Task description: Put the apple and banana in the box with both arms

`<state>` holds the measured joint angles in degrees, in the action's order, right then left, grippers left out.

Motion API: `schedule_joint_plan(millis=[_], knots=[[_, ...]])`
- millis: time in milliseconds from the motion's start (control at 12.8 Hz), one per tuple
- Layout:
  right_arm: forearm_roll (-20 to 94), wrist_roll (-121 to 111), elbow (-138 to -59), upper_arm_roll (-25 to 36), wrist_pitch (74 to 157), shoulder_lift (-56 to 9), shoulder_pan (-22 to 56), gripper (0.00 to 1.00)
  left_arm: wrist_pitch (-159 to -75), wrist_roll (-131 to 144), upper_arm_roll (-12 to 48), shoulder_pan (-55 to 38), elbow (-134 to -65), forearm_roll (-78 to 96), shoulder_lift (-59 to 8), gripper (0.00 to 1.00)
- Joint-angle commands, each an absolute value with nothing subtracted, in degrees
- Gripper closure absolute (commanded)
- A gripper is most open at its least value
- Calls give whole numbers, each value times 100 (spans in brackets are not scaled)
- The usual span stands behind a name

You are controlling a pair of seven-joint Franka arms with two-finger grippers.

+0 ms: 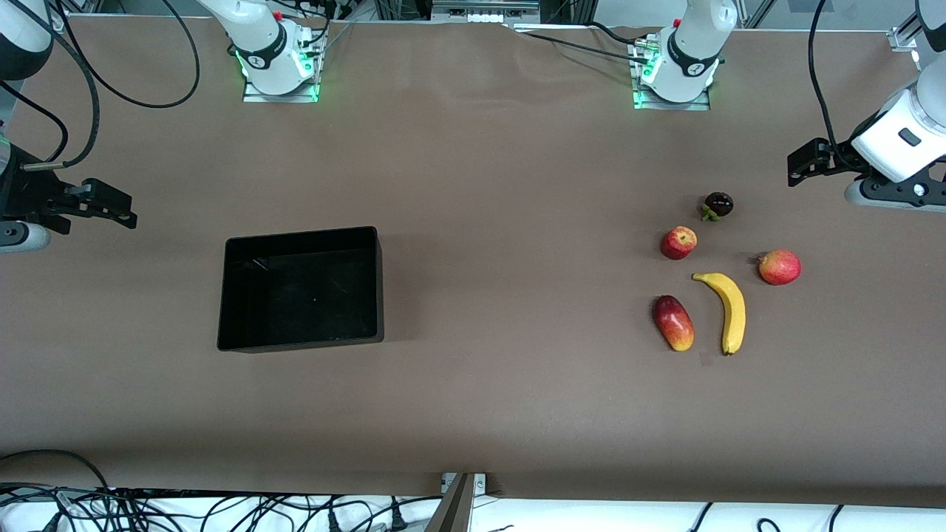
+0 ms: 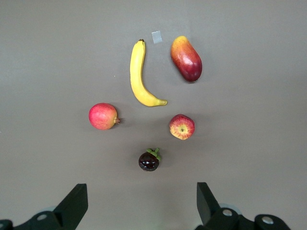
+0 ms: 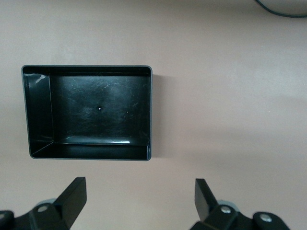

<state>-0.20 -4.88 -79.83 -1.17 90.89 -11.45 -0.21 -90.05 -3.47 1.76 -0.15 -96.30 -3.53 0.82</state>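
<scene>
**On the worktop: fruits at the right of the frame, box at the left, nothing held**

At the right of the front view you find the apple (image 1: 678, 242) and, a little lower, the banana (image 1: 729, 309), both lying on the brown worktop (image 1: 517, 185). Between and around them lie a pinkish-red fruit (image 1: 780, 267), a mango-like fruit (image 1: 673, 323) and a dark small fruit (image 1: 717, 205), none touching another. The box (image 1: 300, 288) stands empty at centre-left, well apart from the fruits.

The left gripper (image 1: 813, 159) hangs at the right edge of the frame, its fingers (image 2: 73, 205) spread wide with nothing between them. The right gripper (image 1: 96, 201) waits at the left edge, fingers (image 3: 74, 199) also apart and empty.

You should expect both fruits to be light. The apple looks smooth and round, so it may roll or slip; take it across its widest part, straight from above. The banana is long and curved; I think the middle of its length is best, with the fingers across the narrow width, so it does not swing.
</scene>
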Motion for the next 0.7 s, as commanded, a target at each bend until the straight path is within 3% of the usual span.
schedule_joint_plan(millis=[0,626], knots=[[35,-563,-7919,-141,8886,-1064,-35,0,-8886,-439,167,0,-9492,-176,35,0],[18,-958,-7963,-167,8859,-1142,-35,0,-8886,-431,167,0,-9492,-176,35,0]])
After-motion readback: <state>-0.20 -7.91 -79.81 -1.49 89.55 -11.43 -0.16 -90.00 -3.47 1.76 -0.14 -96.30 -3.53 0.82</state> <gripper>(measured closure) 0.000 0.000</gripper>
